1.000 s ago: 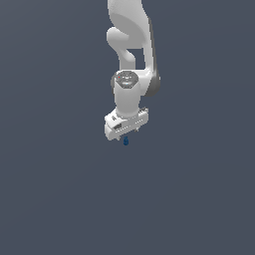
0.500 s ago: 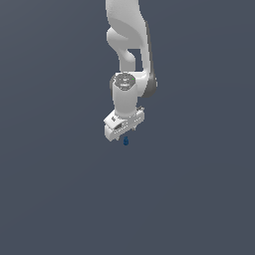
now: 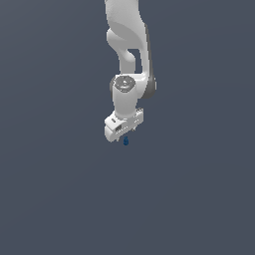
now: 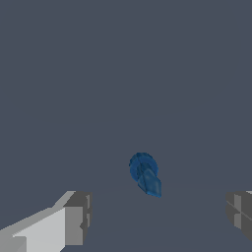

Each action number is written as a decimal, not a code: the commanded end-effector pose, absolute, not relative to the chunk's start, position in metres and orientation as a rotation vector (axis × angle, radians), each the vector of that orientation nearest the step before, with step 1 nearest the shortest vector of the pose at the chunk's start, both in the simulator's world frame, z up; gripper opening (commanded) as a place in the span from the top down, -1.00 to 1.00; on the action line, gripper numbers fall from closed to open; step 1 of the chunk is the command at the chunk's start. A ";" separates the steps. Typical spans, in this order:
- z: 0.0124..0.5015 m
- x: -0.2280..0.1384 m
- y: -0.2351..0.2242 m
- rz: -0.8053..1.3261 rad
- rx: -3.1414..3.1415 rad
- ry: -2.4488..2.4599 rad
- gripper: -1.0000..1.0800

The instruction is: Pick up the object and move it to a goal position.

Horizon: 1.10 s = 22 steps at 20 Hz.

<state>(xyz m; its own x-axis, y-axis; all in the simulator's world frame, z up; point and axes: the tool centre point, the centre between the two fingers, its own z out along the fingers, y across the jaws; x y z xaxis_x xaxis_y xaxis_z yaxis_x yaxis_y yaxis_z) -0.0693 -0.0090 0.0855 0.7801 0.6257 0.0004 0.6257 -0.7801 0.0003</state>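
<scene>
1. Outside, from the exterior view, the white arm [image 3: 127, 45] hangs down over a plain dark grey ground [image 3: 55, 189]. Its gripper [image 3: 124, 135] points downward, and the object [image 3: 126, 141], a tiny dark blue blob, sits just under the gripper's lower edge, very near it. This view cannot show whether they touch.

2. Closer up, the wrist view shows the gripper [image 4: 157, 216] spread wide: one grey finger pad [image 4: 78, 217] stands far from the other [image 4: 239, 212]. The object [image 4: 145, 174] lies between the two, clear of both, closer to neither by much, ungrasped.
</scene>
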 end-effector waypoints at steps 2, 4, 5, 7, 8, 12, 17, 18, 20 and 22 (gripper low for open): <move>0.072 -0.070 -0.009 0.000 2.963 1.044 -0.92; 0.061 -0.071 -0.009 0.000 2.963 1.046 -0.92; 0.056 -0.071 -0.009 0.000 2.962 1.047 -0.92; 0.049 -0.071 -0.009 0.000 2.962 1.047 -0.92; 0.047 -0.071 -0.009 0.000 2.962 1.048 -0.92; 0.042 -0.070 -0.009 0.000 2.962 1.048 -0.92; 0.042 -0.070 -0.009 0.000 2.962 1.048 1.00; 0.042 -0.070 -0.009 0.000 2.962 1.048 1.00; 0.042 -0.070 -0.009 0.000 2.962 1.048 1.00; 0.042 -0.070 -0.009 0.000 2.962 1.048 1.00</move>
